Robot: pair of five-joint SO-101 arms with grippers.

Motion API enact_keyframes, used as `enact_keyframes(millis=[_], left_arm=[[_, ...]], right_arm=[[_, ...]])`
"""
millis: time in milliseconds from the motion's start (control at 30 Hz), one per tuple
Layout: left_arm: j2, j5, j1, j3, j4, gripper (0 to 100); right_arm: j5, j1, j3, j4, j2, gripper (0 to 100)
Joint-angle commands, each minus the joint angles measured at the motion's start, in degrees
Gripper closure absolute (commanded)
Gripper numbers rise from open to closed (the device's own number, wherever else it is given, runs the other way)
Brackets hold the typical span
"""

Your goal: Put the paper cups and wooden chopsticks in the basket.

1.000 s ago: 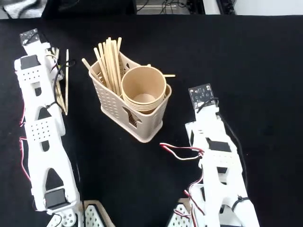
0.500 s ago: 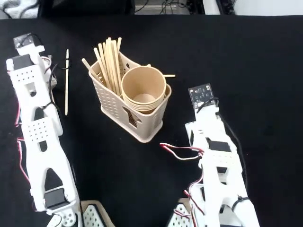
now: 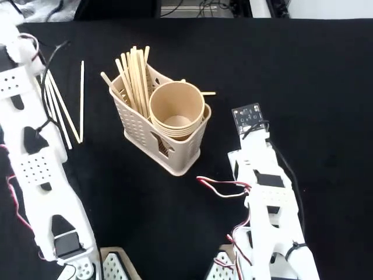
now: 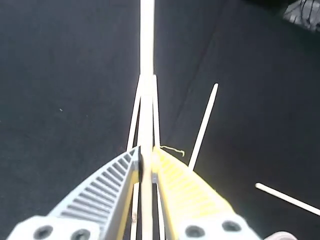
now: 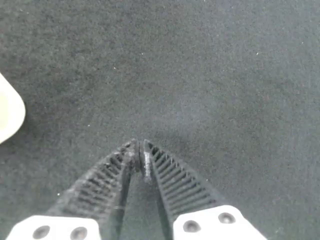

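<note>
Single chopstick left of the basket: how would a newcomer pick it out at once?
Find the beige basket mid-table, then look toward the left arm. Between them a lone chopstick lies flat on the black cloth, straight and apart from the slanted bunch fanned beside the arm.

A beige slotted basket (image 3: 175, 157) stands on the black table (image 3: 309, 70), near its middle. 1 compartment holds a bundle of wooden chopsticks (image 3: 134, 76) standing tilted; beside them sits a stack of paper cups (image 3: 176, 105), mouth up. Loose chopsticks (image 3: 81, 105) lie flat on the table, apart from the basket and just beside the left arm (image 3: 35, 163). The right arm (image 3: 265, 192) is on the basket's other side.
</note>
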Motion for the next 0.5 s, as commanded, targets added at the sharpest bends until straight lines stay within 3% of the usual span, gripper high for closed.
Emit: enact_keyframes(millis=[0,167,467], left_arm=[[-11.69,-0.35,-0.22,4.35,0.26,97],[-31.82,-0.35,1.71,20.44,0.26,97],[-72.62,-6.33,13.85,69.76,-3.43,97]], right_arm=[[0.53,-0.88,-0.48,-1.23,-1.36,98.4],[0.53,-0.88,-0.48,-1.23,-1.36,98.4],[0.53,-0.88,-0.48,-1.23,-1.36,98.4]])
